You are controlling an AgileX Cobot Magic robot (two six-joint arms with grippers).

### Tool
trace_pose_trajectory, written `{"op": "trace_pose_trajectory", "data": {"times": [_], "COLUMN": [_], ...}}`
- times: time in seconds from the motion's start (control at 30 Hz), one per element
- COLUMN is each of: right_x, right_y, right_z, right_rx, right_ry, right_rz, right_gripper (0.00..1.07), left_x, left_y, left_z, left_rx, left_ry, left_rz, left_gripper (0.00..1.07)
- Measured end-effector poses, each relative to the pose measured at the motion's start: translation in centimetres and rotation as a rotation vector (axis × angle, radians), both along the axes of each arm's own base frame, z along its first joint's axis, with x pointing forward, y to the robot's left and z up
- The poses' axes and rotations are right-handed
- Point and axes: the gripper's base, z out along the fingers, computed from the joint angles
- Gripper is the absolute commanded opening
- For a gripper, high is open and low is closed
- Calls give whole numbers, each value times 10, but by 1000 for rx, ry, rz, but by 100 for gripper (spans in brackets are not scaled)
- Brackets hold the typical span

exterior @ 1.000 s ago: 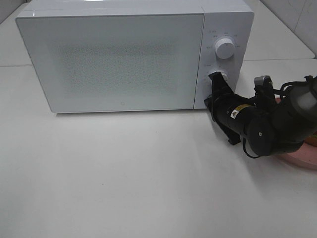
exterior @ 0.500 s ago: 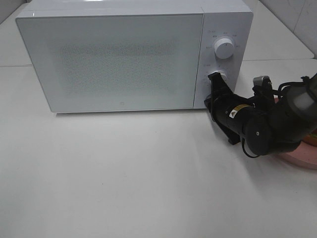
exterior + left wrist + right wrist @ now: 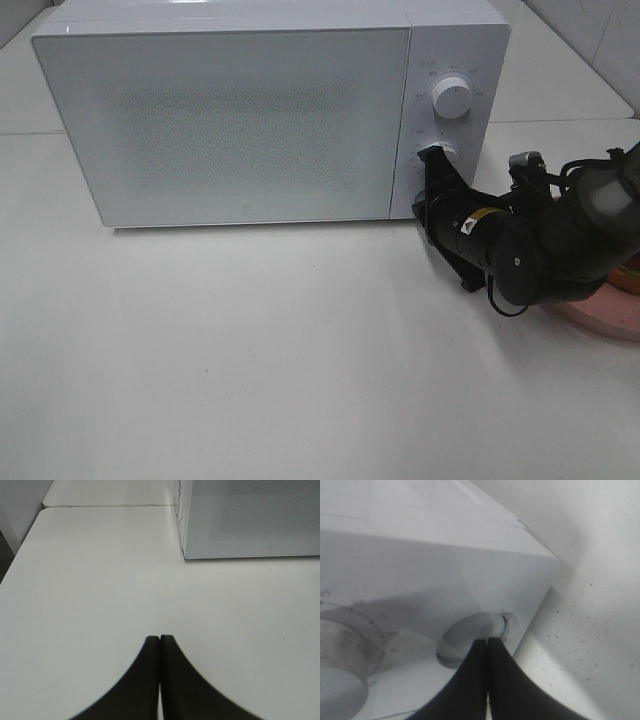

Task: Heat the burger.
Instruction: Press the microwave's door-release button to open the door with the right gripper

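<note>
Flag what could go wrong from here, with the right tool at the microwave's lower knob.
1. The right tool is shut, its tips meeting the lower knob rather than spanning it, so a turn could slip and leave it unturned.
2. The microwave door is closed and frosted; no burger shows, so heating might start empty.
3. The right arm hangs close over the pink plate; pulling back could knock it.

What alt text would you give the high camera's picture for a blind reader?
A black robot arm's right gripper, jaws shut, has its tips at the lower knob of a white microwave whose door is closed. The microwave stands on a white table; a pink plate peeks out behind the arm.
</note>
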Motion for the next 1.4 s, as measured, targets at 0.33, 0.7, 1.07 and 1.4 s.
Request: {"op": "trace_pose_trajectory", "data": {"times": [0.33, 0.7, 1.07, 1.4], "right_x": [1, -1, -4, 0], "right_y": [0, -1, -4, -3], "right_z": [7, 15, 18, 17], "right_rx": [-39, -40, -32, -25], "right_ry": [18, 13, -27, -28], "right_rz": [9, 10, -5, -22], "right_gripper": [0, 0, 0, 0], "left_x": [0, 0, 0, 0], "left_y": [0, 0, 0, 0], "left_z": [0, 0, 0, 0], "left_rx": [0, 0, 0, 0], "left_ry": [0, 0, 0, 0], "left_rz": [0, 0, 0, 0], "left_gripper": [0, 0, 0, 0]}}
